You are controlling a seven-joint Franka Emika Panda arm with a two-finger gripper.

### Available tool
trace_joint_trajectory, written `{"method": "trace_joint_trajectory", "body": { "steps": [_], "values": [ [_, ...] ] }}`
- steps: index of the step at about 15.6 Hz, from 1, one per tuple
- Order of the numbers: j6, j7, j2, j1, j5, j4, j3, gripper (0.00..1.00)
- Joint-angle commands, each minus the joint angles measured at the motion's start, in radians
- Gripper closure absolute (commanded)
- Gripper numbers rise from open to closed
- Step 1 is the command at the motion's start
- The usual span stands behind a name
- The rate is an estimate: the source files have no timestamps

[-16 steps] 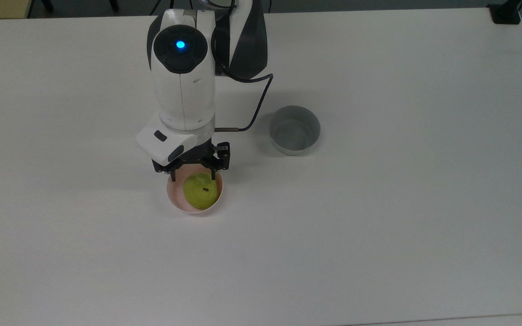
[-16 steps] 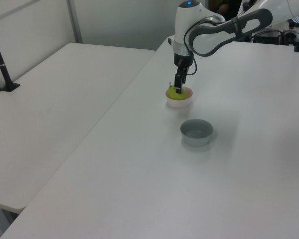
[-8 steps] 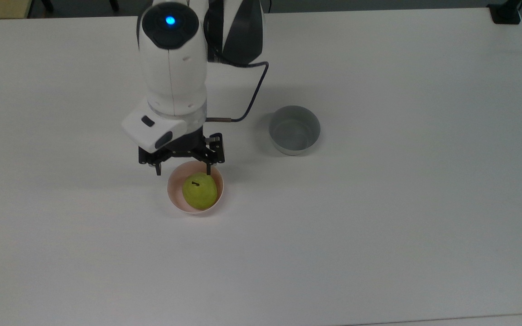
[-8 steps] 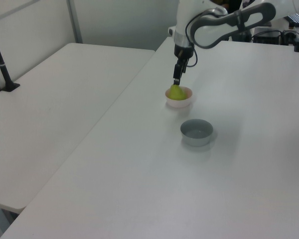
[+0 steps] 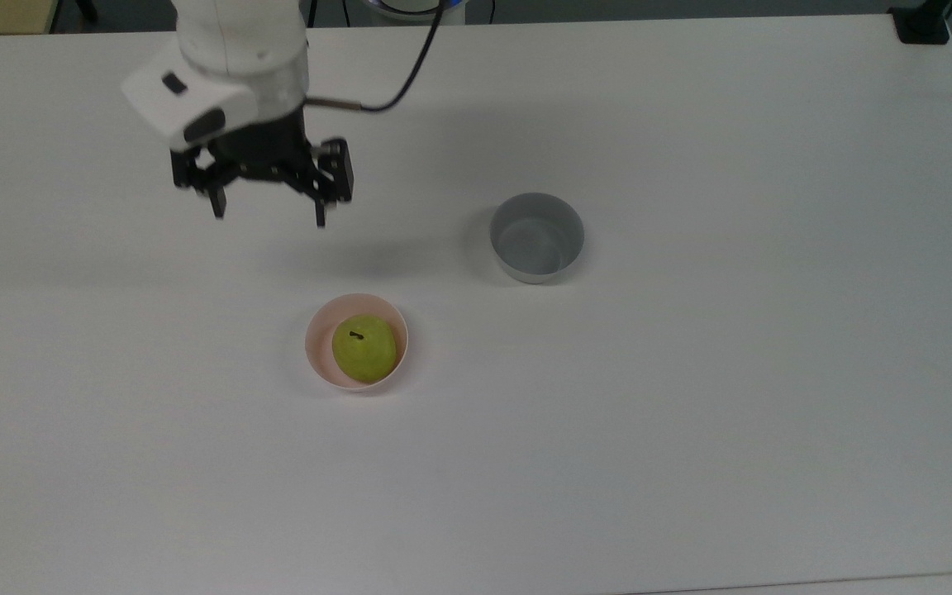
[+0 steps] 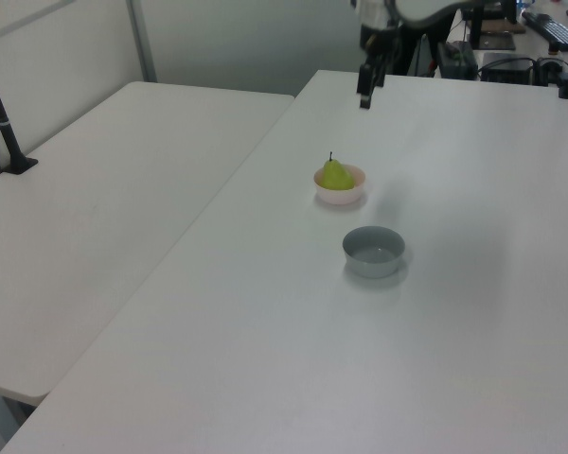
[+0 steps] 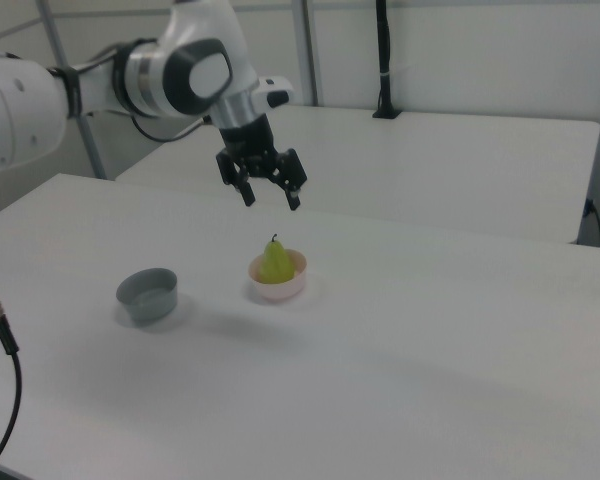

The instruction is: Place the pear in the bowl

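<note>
The pear (image 5: 365, 348) sits upright in the pink bowl (image 5: 316, 357) on the white bench (image 5: 691, 413). The hand (image 5: 268, 213) hangs well above it, toward the top view's upper left, fingers spread wide and empty. A grey bowl (image 5: 537, 237) stands near the pink bowl, on the top view's right.

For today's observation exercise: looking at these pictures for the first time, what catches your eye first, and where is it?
The small yellow-green pear stands out, sitting stem-up inside the pale pink plastic bowl near the middle of the white table. Above it, toward the top view's upper left, the black two-finger gripper hangs open and empty. An empty grey bowl stands apart, on the top view's right.
</note>
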Motion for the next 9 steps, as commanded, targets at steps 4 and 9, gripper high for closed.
{"method": "trace_joint_trajectory", "body": {
  "steps": [4,9],
  "values": [
    [-0.215,0.023,-0.189,-0.005,0.077,-0.033,-0.004,0.00],
    [-0.270,0.015,-0.351,-0.010,0.165,-0.157,-0.019,0.00]
  ]
}}
